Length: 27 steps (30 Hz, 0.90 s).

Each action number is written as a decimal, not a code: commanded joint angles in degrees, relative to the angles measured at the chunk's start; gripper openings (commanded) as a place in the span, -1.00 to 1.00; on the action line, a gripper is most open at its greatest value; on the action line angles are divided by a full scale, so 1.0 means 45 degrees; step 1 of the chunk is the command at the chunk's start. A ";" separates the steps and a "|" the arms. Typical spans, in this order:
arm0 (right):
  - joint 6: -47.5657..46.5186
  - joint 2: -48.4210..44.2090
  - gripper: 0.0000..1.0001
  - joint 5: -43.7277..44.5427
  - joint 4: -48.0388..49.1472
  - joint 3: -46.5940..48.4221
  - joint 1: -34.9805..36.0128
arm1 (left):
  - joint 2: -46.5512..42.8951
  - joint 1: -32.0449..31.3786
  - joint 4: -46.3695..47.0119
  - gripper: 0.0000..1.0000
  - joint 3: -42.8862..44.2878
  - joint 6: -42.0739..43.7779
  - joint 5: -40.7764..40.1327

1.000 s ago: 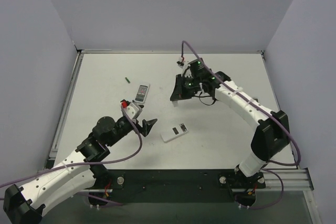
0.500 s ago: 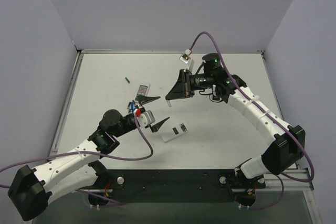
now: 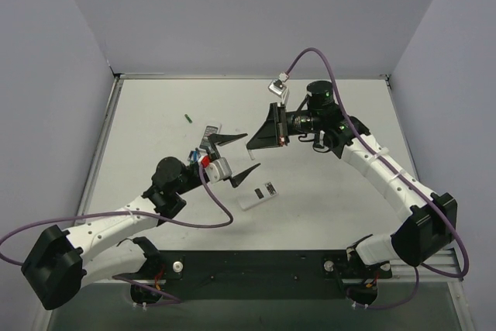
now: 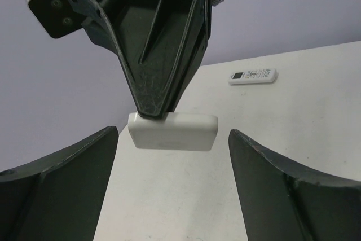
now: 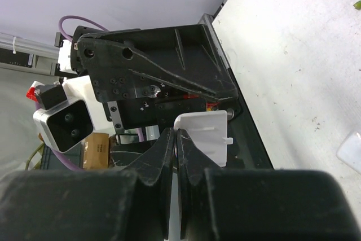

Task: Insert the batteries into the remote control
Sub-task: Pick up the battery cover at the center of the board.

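The small white remote (image 3: 258, 194) lies on the table, its plain back with a dark rectangle facing up. My right gripper (image 3: 252, 147) hangs above and behind it. It is shut on a flat white plastic piece with a small tab (image 5: 206, 136), which looks like a battery cover. My left gripper (image 3: 234, 156) is open and empty. Its fingers face the right gripper's tips, and the white piece (image 4: 172, 131) hangs just beyond them in the left wrist view. One green battery (image 3: 188, 118) lies far left on the table. Other batteries, blue ones, are in view beside my left gripper.
A white remote with a grey face (image 3: 209, 131) lies behind my left gripper, partly hidden by a finger. A white remote with dark buttons (image 4: 252, 75) shows far off on the table in the left wrist view. Walls close off the table's left, back and right.
My left gripper has moved forward and to the right, rising to face the right gripper with its fingers still spread wide. My right gripper has turned and shifted slightly, still holding the white piece.
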 commanded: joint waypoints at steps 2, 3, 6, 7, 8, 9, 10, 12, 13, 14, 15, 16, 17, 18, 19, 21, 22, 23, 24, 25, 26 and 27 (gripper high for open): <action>0.0710 -0.0475 -1.00 -0.0548 0.1428 -0.0260 -0.0061 | 0.0287 -0.0075 0.1860 0.73 0.0537 -0.0868 0.0575; 0.0769 -0.0475 -1.00 -0.0567 0.1486 -0.0260 -0.0061 | 0.0307 -0.0094 0.1880 0.71 0.0536 -0.0907 0.0575; 0.0886 -0.0494 -1.00 -0.0528 0.1643 -0.0338 -0.0061 | 0.0365 -0.0133 0.1900 0.63 0.0498 -0.0986 0.0575; 0.0906 -0.0475 -1.00 -0.0528 0.1662 -0.0338 -0.0061 | 0.0385 -0.0133 0.1880 0.61 0.0478 -0.0967 0.0537; 0.0945 -0.0475 -1.00 -0.0509 0.1701 -0.0377 -0.0061 | 0.0404 -0.0133 0.1880 0.60 0.0420 -0.0966 0.0517; 0.0945 -0.0475 -1.00 -0.0509 0.1701 -0.0397 -0.0061 | 0.0404 -0.0133 0.1900 0.56 0.0323 -0.0966 0.0497; 0.0945 -0.0494 -1.00 -0.0509 0.1701 -0.0416 -0.0061 | 0.0404 -0.0133 0.1900 0.54 0.0283 -0.0966 0.0439; 0.0965 -0.0533 -1.00 -0.0489 0.1740 -0.0455 -0.0080 | 0.0366 -0.0133 0.1900 0.46 0.0224 -0.0986 0.0380; 0.0965 -0.0534 -1.00 -0.0470 0.1721 -0.0475 -0.0061 | 0.0365 -0.0133 0.1880 0.38 0.0185 -0.0986 0.0283; 0.0965 -0.0553 -1.00 -0.0450 0.1721 -0.0494 -0.0061 | 0.0365 -0.0133 0.1861 0.32 0.0185 -0.1005 0.0263; 0.0945 -0.0572 -1.00 -0.0431 0.1721 -0.0514 -0.0061 | 0.0365 -0.0133 0.1822 0.26 0.0185 -0.1006 0.0243; 0.0945 -0.0592 -1.00 -0.0411 0.1721 -0.0572 -0.0061 | 0.0327 -0.0133 0.1744 0.16 0.0204 -0.0967 0.0185; 0.0926 -0.0592 -1.00 -0.0372 0.1702 -0.0573 -0.0080 | 0.0326 -0.0133 0.1685 0.12 0.0224 -0.0986 0.0165; 0.0945 -0.0631 -1.00 -0.0275 0.1663 -0.0611 -0.0061 | 0.0346 -0.0114 0.1608 0.09 0.0263 -0.0967 0.0127; 0.0868 -0.0651 -1.00 -0.0197 0.1566 -0.0650 -0.0061 | 0.0346 -0.0133 0.1278 0.05 0.0302 -0.0928 0.0049; 0.0615 -0.0728 -0.92 0.0056 0.1215 -0.0593 -0.0100 | 0.0287 -0.0133 0.0595 -0.02 0.0594 -0.0908 -0.0283; 0.0033 -0.0768 -0.84 0.0560 0.0324 -0.0495 -0.0100 | 0.0249 -0.0114 -0.0202 -0.04 0.0692 -0.0831 -0.0458; -0.0476 -0.0807 -0.68 0.0952 -0.0401 -0.0146 -0.0100 | 0.0190 -0.0133 -0.0654 -0.08 0.0809 -0.0810 -0.0634; -0.0964 -0.0904 -0.60 0.1304 -0.1046 0.0031 -0.0100 | 0.0190 -0.0133 -0.1123 -0.10 0.1023 -0.0772 -0.0926; -0.1394 -0.0943 -0.53 0.2255 -0.2290 0.0284 -0.0100 | 0.0132 -0.0133 -0.2230 -0.13 0.1199 -0.0674 -0.1103; -0.2269 -0.1002 -0.40 0.2806 -0.2863 0.0461 -0.0119 | 0.0131 -0.0153 -0.2782 -0.16 0.1355 -0.0674 -0.1259; -0.2587 -0.1138 -0.35 0.3334 -0.3352 0.0733 -0.0100 | 0.0131 -0.0153 -0.3368 -0.18 0.1782 -0.0674 -0.1531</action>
